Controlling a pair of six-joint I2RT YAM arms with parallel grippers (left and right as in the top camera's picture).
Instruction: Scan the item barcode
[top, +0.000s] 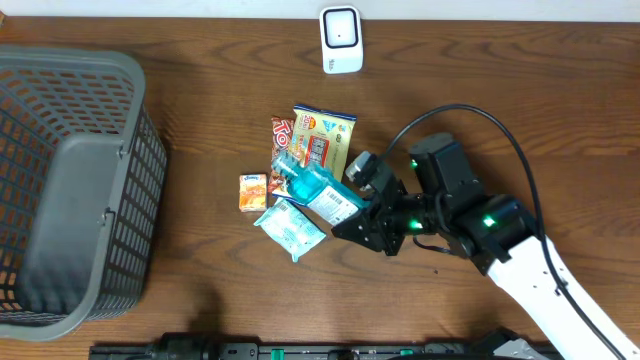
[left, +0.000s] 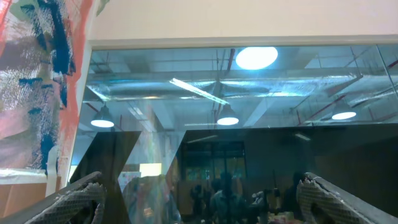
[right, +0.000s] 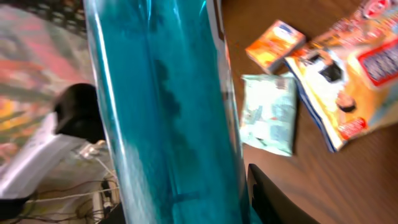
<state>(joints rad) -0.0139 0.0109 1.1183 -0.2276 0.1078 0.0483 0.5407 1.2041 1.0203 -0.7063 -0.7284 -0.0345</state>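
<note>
My right gripper (top: 358, 208) is shut on a bottle of blue liquid (top: 312, 188) with a white printed label (top: 338, 203), holding it over the pile of snack packs at mid table. In the right wrist view the bottle (right: 168, 112) fills the left half, with one black finger (right: 273, 199) against its right side; the other finger is hidden behind it. A white barcode scanner (top: 341, 40) stands at the table's far edge, apart from the bottle. My left gripper (left: 199, 196) points up at a ceiling and windows, open and holding nothing; the overhead view does not show it.
A large grey basket (top: 70, 190) takes up the left side. Around the bottle lie an orange box (top: 252, 192), a pale green packet (top: 290, 228), a yellow snack bag (top: 322, 140) and a red pack (top: 281, 132). The right arm's cable (top: 500, 130) arcs over the table.
</note>
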